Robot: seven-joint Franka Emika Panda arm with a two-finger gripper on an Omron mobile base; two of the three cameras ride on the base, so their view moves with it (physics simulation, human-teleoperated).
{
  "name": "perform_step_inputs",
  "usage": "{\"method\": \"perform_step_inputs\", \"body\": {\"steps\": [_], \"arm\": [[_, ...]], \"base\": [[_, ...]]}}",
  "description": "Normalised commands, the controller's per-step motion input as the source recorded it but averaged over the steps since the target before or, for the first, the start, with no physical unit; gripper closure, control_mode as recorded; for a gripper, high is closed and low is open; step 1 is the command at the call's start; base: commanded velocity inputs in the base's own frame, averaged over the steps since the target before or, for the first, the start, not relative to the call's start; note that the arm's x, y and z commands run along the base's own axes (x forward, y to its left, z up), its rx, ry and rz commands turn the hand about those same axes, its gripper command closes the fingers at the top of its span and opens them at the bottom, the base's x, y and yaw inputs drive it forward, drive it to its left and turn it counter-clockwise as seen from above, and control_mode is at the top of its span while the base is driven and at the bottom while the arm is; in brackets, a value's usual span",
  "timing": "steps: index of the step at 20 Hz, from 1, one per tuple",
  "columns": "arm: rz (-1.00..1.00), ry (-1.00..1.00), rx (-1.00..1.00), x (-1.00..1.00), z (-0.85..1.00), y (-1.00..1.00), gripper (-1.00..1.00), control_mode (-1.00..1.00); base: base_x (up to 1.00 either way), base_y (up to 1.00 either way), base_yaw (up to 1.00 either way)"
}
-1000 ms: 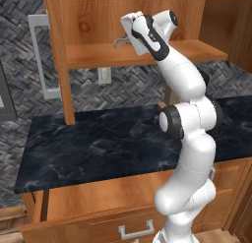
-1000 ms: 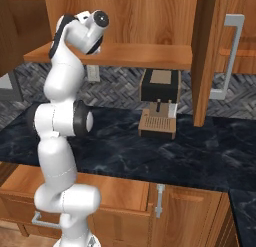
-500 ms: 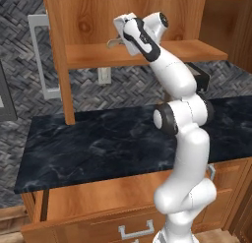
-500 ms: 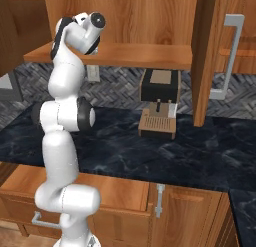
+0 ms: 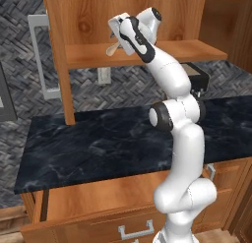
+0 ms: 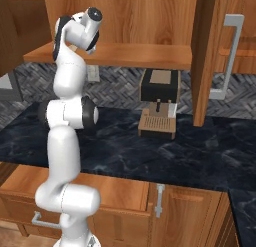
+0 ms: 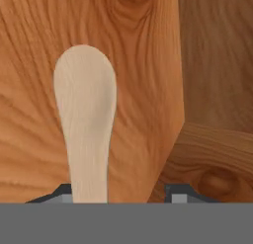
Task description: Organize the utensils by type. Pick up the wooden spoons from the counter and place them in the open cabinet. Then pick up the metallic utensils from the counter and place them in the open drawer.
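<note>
Cabinet (image 5: 147,52) open, one shelf, top cut off by frame. Counter (image 5: 98,138) black marble; drawer (image 5: 98,202) below it pulled out, front cut off. One coffee machine (image 6: 159,103) on counter, arm partly hides it in left base view. Gripper (image 5: 118,33) up at shelf level. One pale wooden spoon (image 7: 86,124) between fingertips; jaws apart, left tip touching handle, grip unclear. Handle end hidden.

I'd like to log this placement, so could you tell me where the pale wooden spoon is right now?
The spoon is at the gripper, just above the cabinet shelf near its left end; in the hand view it lies by the left fingertip, bowl towards the cabinet's wood.
</note>
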Motion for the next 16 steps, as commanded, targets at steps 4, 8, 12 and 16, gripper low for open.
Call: {"method": "perform_step_inputs", "body": {"steps": [4,8,12,16], "arm": [[0.00,0.02,0.00,0.17,-0.26,0.13,-1.00,-1.00],[0.00,0.02,0.00,0.07,-0.26,0.00,-1.00,-1.00],[0.00,0.01,0.00,0.01,-0.29,0.00,-1.00,-1.00],[0.00,0.00,0.00,0.02,-0.23,0.00,-1.00,-1.00]], "base": [[0.00,0.00,0.00],[0.00,0.00,0.00],[0.00,0.00,0.00],[0.00,0.00,0.00]]}}
